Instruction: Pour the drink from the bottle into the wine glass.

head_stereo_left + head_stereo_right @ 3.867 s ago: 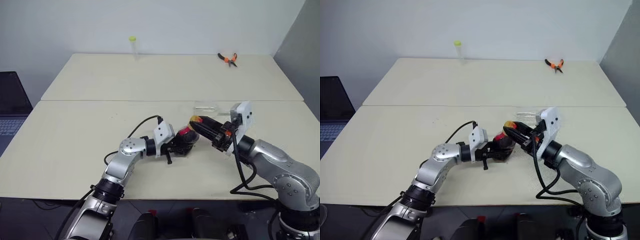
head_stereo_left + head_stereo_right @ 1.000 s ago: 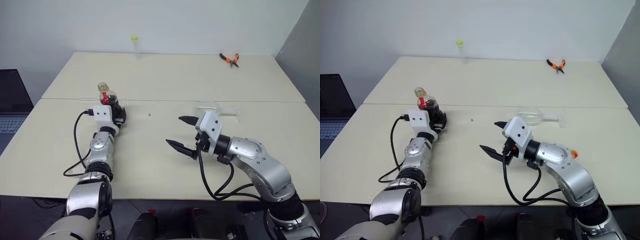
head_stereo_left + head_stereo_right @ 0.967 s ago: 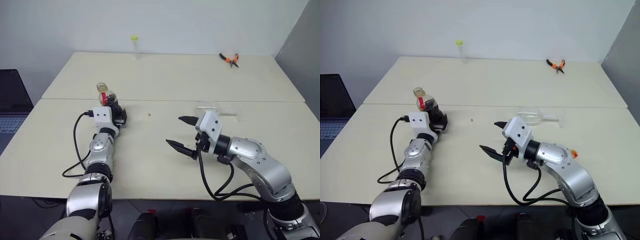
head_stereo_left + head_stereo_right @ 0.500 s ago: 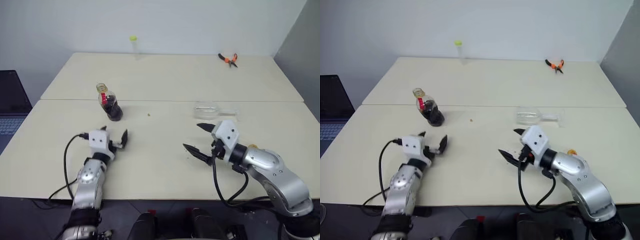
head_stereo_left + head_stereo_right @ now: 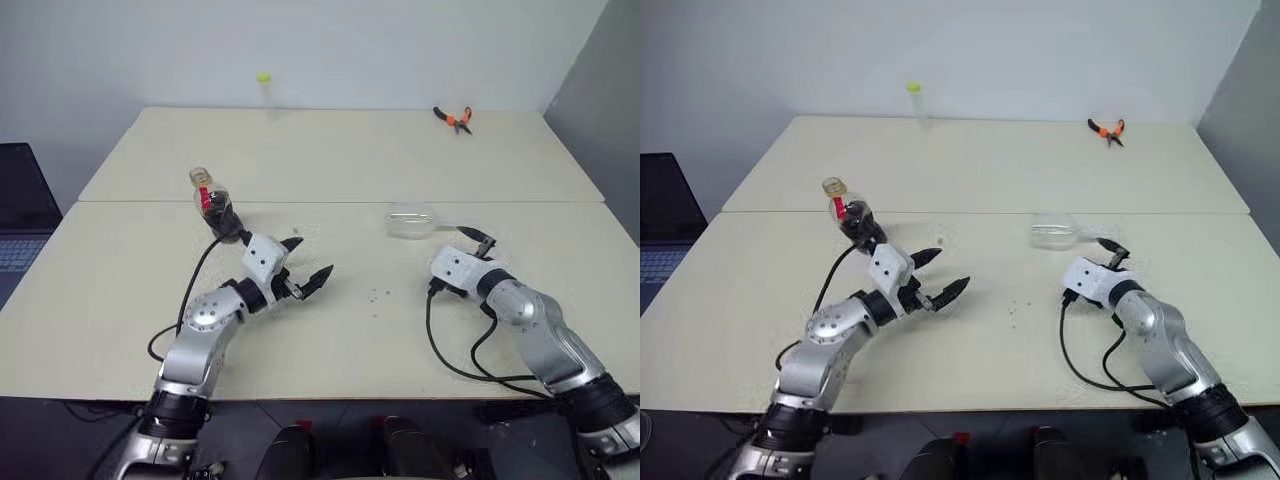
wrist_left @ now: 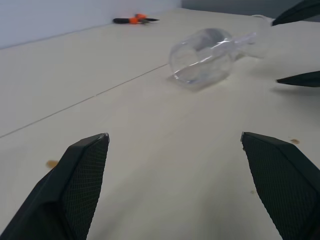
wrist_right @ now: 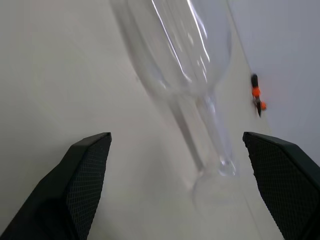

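Table [image 5: 120,290]: wine glass [image 5: 425,222] on side, foot rightward.

The bottle [image 5: 214,207] stood upright on the table, cap off, with the dark drink [image 5: 226,224] pooled in its rounded lower body. The wine glass [image 5: 420,221] was clear, empty, lying on its side well apart from it.

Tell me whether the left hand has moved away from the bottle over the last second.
Yes. The left hand, open, has drawn back from the bottle toward the table's middle.
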Tool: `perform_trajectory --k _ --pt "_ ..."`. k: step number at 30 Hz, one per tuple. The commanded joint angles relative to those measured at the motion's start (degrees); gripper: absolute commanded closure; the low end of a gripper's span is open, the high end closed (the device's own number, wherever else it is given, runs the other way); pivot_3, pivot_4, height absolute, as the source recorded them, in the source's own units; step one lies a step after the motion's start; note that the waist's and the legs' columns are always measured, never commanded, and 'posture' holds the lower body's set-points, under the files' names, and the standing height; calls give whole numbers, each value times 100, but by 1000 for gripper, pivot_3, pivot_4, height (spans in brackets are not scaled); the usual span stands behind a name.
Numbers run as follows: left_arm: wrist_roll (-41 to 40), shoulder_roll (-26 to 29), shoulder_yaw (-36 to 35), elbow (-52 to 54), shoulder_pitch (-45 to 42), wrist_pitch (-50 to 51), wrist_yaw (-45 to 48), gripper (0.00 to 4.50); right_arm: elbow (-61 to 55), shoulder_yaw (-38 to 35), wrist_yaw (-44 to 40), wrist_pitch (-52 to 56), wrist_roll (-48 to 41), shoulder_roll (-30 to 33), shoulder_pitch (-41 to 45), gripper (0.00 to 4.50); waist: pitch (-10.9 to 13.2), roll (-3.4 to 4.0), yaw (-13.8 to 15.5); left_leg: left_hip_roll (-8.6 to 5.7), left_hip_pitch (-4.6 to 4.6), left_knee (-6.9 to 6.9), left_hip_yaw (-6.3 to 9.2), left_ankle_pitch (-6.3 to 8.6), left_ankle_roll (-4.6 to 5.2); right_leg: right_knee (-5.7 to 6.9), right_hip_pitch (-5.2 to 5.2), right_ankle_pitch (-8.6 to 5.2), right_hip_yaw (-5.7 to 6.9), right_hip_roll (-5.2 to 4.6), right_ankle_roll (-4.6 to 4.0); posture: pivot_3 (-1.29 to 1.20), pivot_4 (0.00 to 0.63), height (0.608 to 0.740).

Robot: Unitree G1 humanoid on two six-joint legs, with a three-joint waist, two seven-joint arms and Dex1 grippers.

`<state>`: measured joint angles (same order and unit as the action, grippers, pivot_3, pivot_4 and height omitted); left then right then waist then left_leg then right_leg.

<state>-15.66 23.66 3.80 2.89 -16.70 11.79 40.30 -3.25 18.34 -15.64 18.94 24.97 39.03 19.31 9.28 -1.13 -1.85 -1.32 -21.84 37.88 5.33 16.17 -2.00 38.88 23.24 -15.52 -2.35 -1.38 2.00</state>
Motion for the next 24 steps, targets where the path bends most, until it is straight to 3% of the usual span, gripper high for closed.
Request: perform_trajectory --k 1,14,17,24 --pt "-312 316 84 216 -325 226 772 31 730 160 467 -299 647 -172 611 0 1 1 -18 1 3 -1 -5 0 0 1 0 0 -4 2 0 0 150 740" --pt "-240 188 94 51 -680 278 934 31 3605 564 1758 -982 1634 -843 2047 0 1 3 -4 0 0 3 -35 0 0 0 2 1 -13 -2 -2 0 150 740" --pt "-215 153 84 46 -690 264 899 0 3785 546 1951 -1050 1678 -923 2115 597 2 3 -6 0 1 3 -36 0 0 1 2 1 -14 -2 -2 0 150 740" --pt "-246 102 17 131 -612 332 769 0 2977 368 1839 -736 1634 -1106 1789 3079 1 3 -16 3 0 2 -33 2 3 4 4 1 -15 0 -2 0 150 740"
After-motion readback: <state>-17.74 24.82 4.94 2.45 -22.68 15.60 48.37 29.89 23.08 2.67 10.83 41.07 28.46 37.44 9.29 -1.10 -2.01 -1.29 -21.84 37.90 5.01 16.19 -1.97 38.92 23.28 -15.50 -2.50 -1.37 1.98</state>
